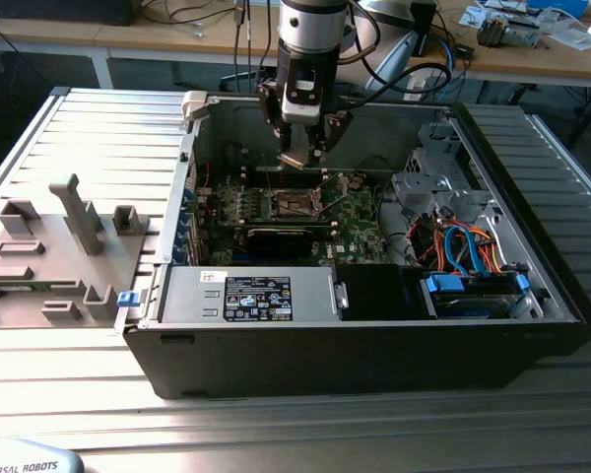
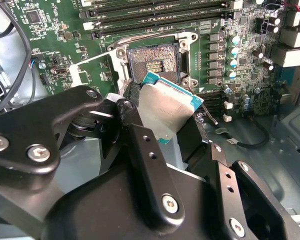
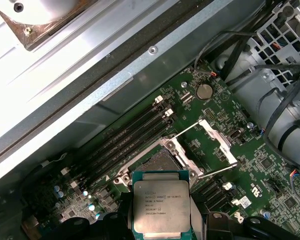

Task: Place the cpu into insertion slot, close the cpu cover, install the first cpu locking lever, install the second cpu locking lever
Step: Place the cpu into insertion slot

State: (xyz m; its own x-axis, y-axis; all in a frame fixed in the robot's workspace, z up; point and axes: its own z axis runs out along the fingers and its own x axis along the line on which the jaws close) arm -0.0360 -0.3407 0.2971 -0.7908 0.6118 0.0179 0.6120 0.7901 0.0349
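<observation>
a: where's the cpu [image 3: 161, 207]?
b: clamped by its edges between the fingers of the gripper [image 1: 301, 153]. it's held above the motherboard [image 3: 215, 100] inside the open computer case [image 1: 374, 345], clear of the board.
a: which way does it point?
b: it's square, so there's no long axis. its silvery top faces both wrist cameras. in the second wrist view it sits tilted, one green-edged corner toward the insertion slot [image 2: 152, 62].
a: and the slot?
b: bare. the cpu cover [image 3: 217, 140] is swung open beside it and the wire levers [image 3: 184, 131] are unlatched.
</observation>
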